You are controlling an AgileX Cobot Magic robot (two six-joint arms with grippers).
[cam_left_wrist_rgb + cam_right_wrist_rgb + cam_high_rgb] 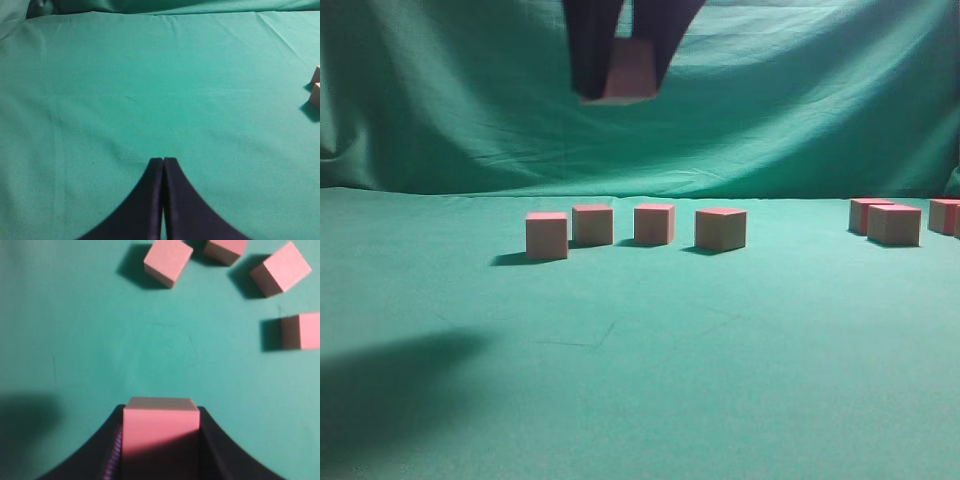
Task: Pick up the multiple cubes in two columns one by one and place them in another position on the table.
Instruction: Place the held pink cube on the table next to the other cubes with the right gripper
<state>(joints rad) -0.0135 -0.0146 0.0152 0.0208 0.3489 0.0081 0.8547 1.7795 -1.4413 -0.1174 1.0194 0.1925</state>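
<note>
Right gripper (620, 75) grasps one cube (630, 68) high above the green surface (640, 380). Four cubes (635, 228) stand in a row below. Left gripper (163, 161) is clenched, empty.

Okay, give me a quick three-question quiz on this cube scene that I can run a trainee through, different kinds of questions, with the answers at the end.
1. True or false: the right pincer is holding a cube up off the table.
2. Multiple choice: in the exterior view, how many cubes stand in the group below the raised cube? A) two B) four C) six
3. Short answer: how do the left pincer's jaws stand, and is anything between them?

Key
1. True: the cube sits clamped between the two fingers, well above the cloth.
2. B: four, in a rough row.
3. Shut, tips together, nothing between them.
</note>
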